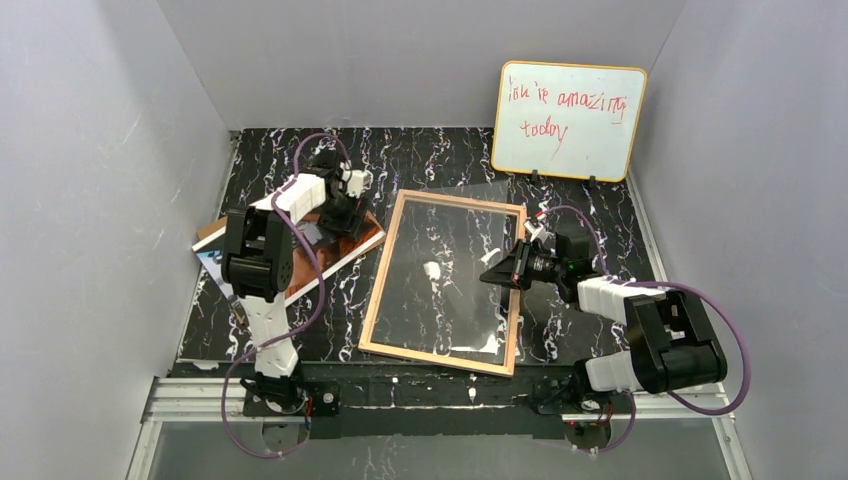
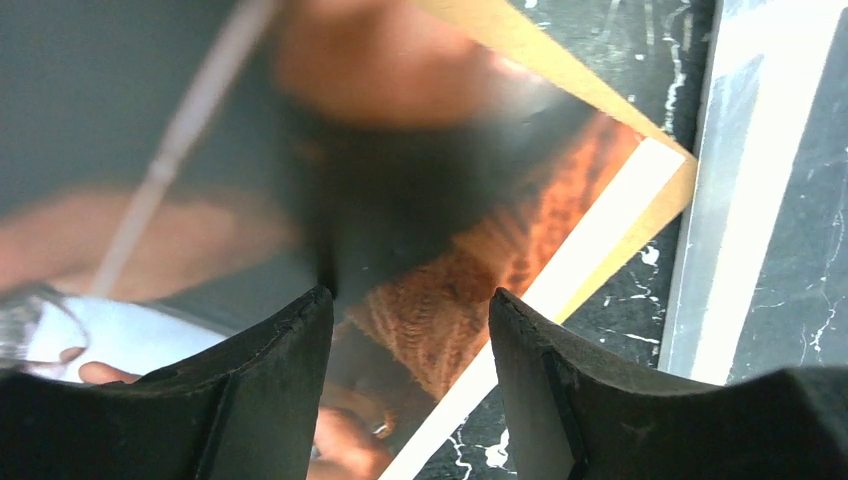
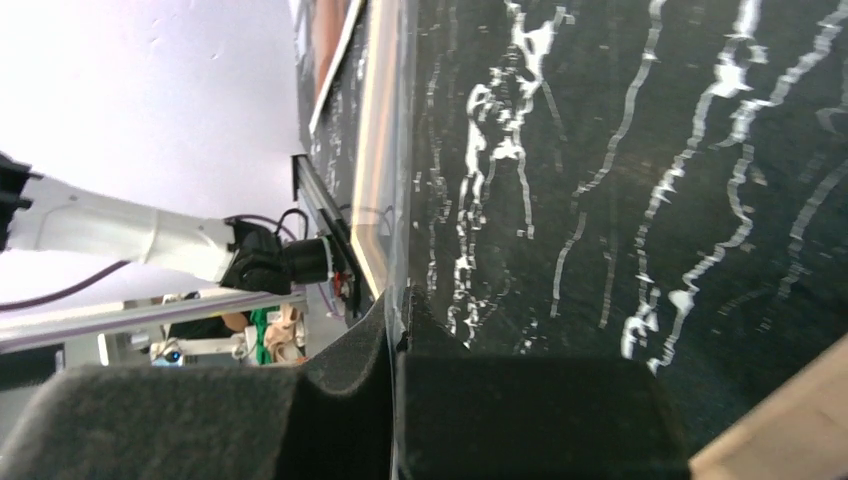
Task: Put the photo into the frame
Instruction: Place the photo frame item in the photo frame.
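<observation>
The frame lies flat mid-table with its tan wood back up; its rim runs away from the right wrist camera. My right gripper reaches over the frame's right side and is shut on the edge of the thin clear pane, which passes between its closed jaws. The photo, glossy with orange-brown tones and a white border, rests on the brown backing board at the left. My left gripper hovers open just above the photo's corner, nothing between its fingers.
An orange-rimmed whiteboard with red writing stands at the back right. The frame's pale edge lies close to the photo's corner. Grey walls enclose the black marbled table on three sides.
</observation>
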